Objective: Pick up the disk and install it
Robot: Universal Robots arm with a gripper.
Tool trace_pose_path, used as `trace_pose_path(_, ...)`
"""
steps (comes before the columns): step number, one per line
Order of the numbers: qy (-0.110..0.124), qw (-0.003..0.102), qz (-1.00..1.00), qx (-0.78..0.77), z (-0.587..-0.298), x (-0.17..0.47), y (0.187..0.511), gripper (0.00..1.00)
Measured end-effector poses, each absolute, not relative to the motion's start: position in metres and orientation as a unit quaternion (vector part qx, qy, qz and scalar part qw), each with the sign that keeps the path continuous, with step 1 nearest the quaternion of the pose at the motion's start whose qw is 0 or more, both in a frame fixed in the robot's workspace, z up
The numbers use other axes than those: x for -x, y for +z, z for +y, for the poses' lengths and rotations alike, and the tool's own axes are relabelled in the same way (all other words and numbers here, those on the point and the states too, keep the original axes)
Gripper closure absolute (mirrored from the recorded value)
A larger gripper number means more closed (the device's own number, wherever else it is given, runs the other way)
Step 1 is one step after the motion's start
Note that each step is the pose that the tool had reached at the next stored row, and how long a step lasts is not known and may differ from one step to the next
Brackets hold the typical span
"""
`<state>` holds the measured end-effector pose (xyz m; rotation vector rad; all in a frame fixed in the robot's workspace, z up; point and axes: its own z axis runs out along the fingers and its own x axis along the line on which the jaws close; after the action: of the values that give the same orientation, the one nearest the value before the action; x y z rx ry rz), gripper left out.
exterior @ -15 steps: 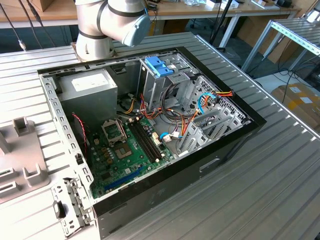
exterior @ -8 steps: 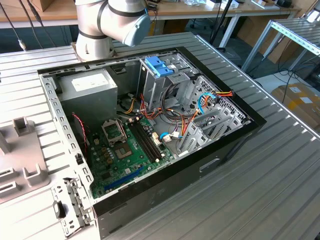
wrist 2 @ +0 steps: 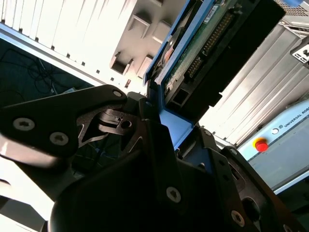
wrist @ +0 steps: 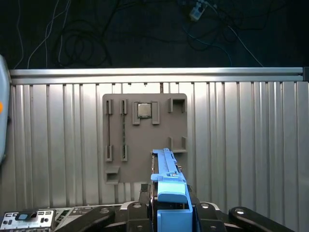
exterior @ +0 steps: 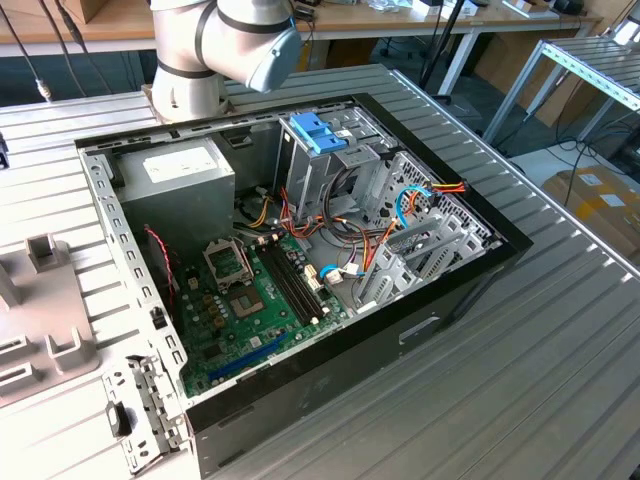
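Observation:
My gripper [wrist: 170, 205] is shut on the disk [wrist: 167, 170], which stands on edge between the black fingers [wrist: 140, 200]. Its blue plastic rail faces the first wrist view. In the second wrist view the disk [wrist 2: 205, 46] shows its green circuit-board side and a blue rail, clamped in the gripper [wrist 2: 161, 123]. The disk hangs above a grey fixture plate [wrist: 145, 140] on the ribbed metal table. In the exterior view the open computer case [exterior: 300, 250] lies on the table, with the arm's joint [exterior: 230, 40] behind it.
Inside the case are a grey power supply [exterior: 180, 175], a metal cage with a light-blue top [exterior: 318, 132], a green motherboard [exterior: 250, 295] and loose coloured cables [exterior: 400, 200]. The fixture plate [exterior: 40, 310] sits at the exterior view's left and carries a small square chip [wrist: 143, 110].

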<state>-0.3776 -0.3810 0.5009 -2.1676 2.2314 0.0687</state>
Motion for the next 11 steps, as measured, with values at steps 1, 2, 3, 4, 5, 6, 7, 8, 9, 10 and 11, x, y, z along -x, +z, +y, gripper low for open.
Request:
trace_pose_path(1,0.022,0.015,0.717,0.697,-0.3821,0.3765,0.5008,0.63)
trace_pose_path(2,0.022,0.015,0.717,0.697,-0.3827,0.3760,0.5007,0.63)
trace_pose_path(3,0.022,0.015,0.717,0.697,-0.3831,0.3756,0.5006,0.63)
trace_pose_path(4,0.022,0.015,0.717,0.697,-0.3838,0.3750,0.5005,0.63)
trace_pose_path(5,0.022,0.015,0.717,0.697,-0.3843,0.3745,0.5005,0.63)
trace_pose_path(6,0.022,0.015,0.717,0.697,-0.3848,0.3741,0.5004,0.63)
trace_pose_path(7,0.022,0.015,0.717,0.697,-0.3853,0.3736,0.5004,0.63)
trace_pose_path(8,0.022,0.015,0.717,0.697,-0.3857,0.3732,0.5004,0.63)
trace_pose_path(9,0.022,0.015,0.717,0.697,-0.3861,0.3727,0.5004,0.63)
trace_pose_path(10,0.022,0.015,0.717,0.697,-0.3866,0.3723,0.5003,0.63)
trace_pose_path(11,0.022,0.015,0.717,0.697,-0.3871,0.3717,0.5002,0.63)
